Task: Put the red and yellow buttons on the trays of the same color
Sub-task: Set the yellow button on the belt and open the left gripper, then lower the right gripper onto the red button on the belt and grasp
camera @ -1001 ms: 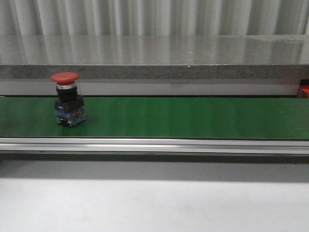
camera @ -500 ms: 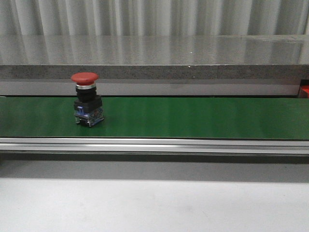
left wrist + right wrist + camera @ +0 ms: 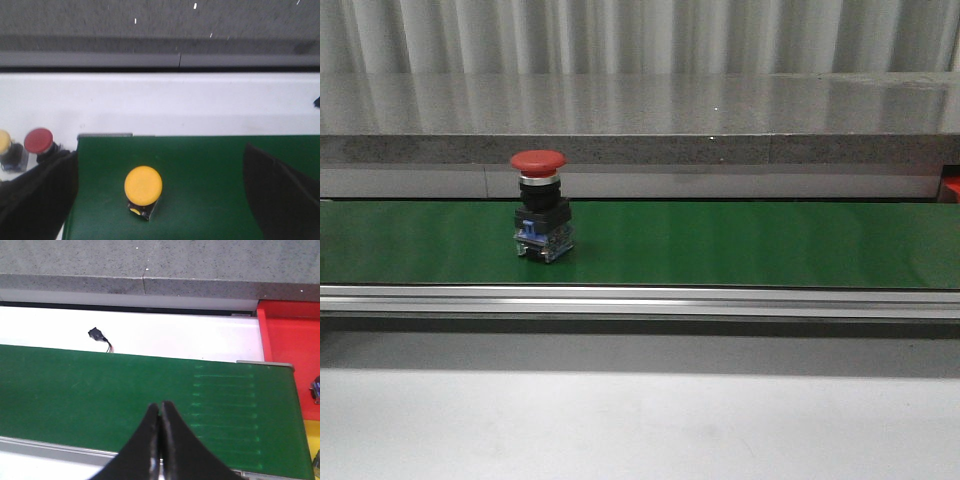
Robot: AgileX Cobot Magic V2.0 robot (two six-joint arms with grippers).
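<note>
A red button (image 3: 539,215) with a black and blue base stands upright on the green belt (image 3: 740,245) in the front view; no gripper shows there. In the left wrist view a yellow button (image 3: 143,186) stands on the belt between the wide-apart fingers of my open left gripper (image 3: 159,151), touching neither. Beside the belt's end stand another red button (image 3: 38,141) and another yellow one (image 3: 4,142). My right gripper (image 3: 160,404) is shut and empty above the belt. The red tray (image 3: 290,340) lies just past the belt's end. A yellow strip (image 3: 316,460) shows at the frame edge.
A grey stone ledge (image 3: 640,148) runs behind the belt, and an aluminium rail (image 3: 640,300) runs along its front. A small black connector with wires (image 3: 97,334) lies on the white surface behind the belt. A sliver of the red tray (image 3: 950,188) shows at the far right.
The red button has travelled to the right along the green belt, staying upright. No gripper entered the front view.
</note>
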